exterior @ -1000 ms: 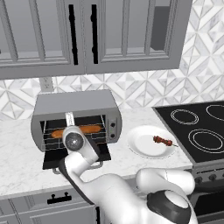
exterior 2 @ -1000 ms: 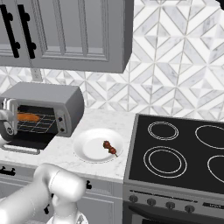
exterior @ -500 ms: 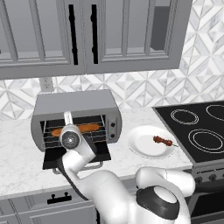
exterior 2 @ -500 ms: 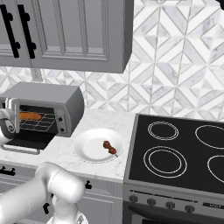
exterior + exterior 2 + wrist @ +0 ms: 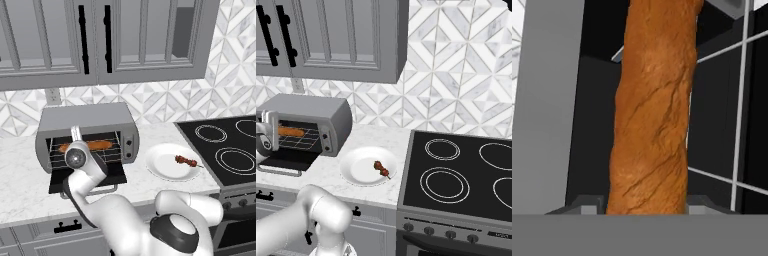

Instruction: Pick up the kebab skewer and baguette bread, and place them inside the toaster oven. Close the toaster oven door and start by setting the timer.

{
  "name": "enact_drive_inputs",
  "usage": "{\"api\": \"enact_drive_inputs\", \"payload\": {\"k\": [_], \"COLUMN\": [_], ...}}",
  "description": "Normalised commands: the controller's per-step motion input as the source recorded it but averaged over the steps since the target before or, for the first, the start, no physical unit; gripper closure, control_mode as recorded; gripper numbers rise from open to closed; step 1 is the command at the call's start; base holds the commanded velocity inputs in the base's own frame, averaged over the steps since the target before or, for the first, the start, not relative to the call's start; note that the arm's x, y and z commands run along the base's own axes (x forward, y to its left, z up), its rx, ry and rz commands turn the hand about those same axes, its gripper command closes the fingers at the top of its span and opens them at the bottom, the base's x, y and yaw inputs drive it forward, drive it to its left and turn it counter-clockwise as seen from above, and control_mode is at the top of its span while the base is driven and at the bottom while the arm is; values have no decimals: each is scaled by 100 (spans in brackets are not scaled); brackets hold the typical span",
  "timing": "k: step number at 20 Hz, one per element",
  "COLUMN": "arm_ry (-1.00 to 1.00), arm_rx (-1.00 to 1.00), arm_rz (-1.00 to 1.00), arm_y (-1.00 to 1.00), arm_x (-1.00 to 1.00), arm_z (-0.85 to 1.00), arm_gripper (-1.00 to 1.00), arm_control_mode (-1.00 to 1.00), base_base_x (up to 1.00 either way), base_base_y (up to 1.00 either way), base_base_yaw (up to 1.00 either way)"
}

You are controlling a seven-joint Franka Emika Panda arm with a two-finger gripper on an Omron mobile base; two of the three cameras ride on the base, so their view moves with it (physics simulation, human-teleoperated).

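The toaster oven (image 5: 87,117) (image 5: 311,107) stands on the counter with its door (image 5: 90,177) (image 5: 281,160) dropped open. The orange-brown baguette bread (image 5: 92,145) (image 5: 291,132) (image 5: 657,110) is held in my gripper just above the wire rack inside. My gripper (image 5: 75,145) (image 5: 273,134) (image 5: 646,205) reaches into the oven mouth at the bread's left end. Its two tips sit tight against either side of the loaf. The kebab skewer (image 5: 186,160) (image 5: 381,169) lies on a white plate (image 5: 165,172) (image 5: 356,175) to the right of the oven.
A black stovetop (image 5: 225,145) (image 5: 456,175) fills the counter right of the plate. Grey wall cabinets (image 5: 100,40) (image 5: 331,35) hang above the oven. The open door juts out over the counter, short of its front edge, beside my arm.
My hand has shifted a little to the left at the oven mouth. The baguette bread has moved a little with it, and the skewer and plate have not moved.
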Motion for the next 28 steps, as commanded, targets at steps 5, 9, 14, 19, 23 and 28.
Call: {"api": "enact_drive_inputs", "payload": {"k": [5, 9, 14, 19, 23, 28], "arm_ry": [0, 0, 0, 1, 34, 41], "arm_rx": [0, 0, 0, 0, 0, -11], "arm_rz": [-5, -4, -2, -1, 0, 1], "arm_y": [0, 0, 0, -8, -53, -90], "arm_x": [-7, -24, -50, -46, -60, -50], "arm_z": [-4, 0, 0, 29, 76, 67], "arm_gripper": [-100, -100, -100, -100, -100, -100], "arm_control_mode": [-100, -100, -100, -100, -100, -100], "base_base_x": [0, 0, 0, 0, 0, 0], "base_base_y": [0, 0, 0, 0, 0, 0], "base_base_yaw": [0, 0, 0, 0, 0, 0]}}
